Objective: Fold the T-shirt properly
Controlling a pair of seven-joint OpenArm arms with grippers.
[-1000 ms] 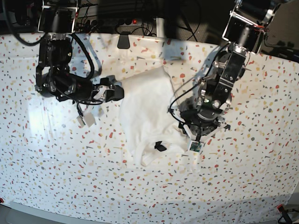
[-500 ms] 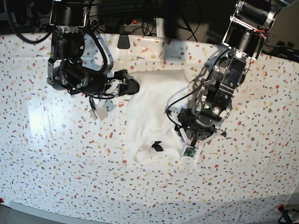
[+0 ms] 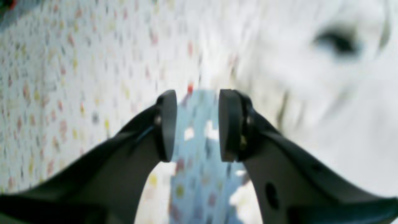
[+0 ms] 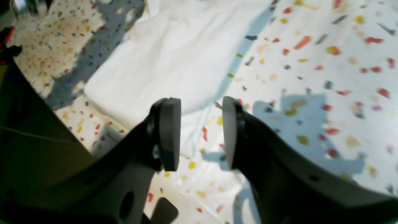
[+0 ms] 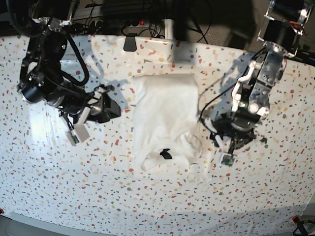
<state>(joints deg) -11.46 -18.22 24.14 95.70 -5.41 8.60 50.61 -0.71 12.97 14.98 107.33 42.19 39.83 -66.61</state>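
T-shirt: we see the T-shirt [image 5: 166, 121] at the middle of the base frame, lying plain white side up on the speckled counter [image 5: 59, 182], already narrowed into a tall band.
Long axis: it runs from the top of the frame toward the bottom; the upper edge is straight, the lower end is rumpled, with a small dark tag [image 5: 166, 154] showing there.
Left tool: the left tool [image 3: 197, 124] sits at the right of the base frame, just beside the shirt's lower right corner; its pads are spread with only counter between them, and the shirt fills the upper right of its wrist view.
Right tool: the right tool [image 4: 201, 133] sits at the left of the base frame, a little apart from the shirt's left edge; its pads are also spread and hold nothing, and the shirt lies in the upper left of its wrist view.
Nearer arm: we judge the left arm nearer, close to the rumpled lower end.
Coming move: we judge no further fold is due; both arms are drawing up and away, leaving the shirt as it lies.
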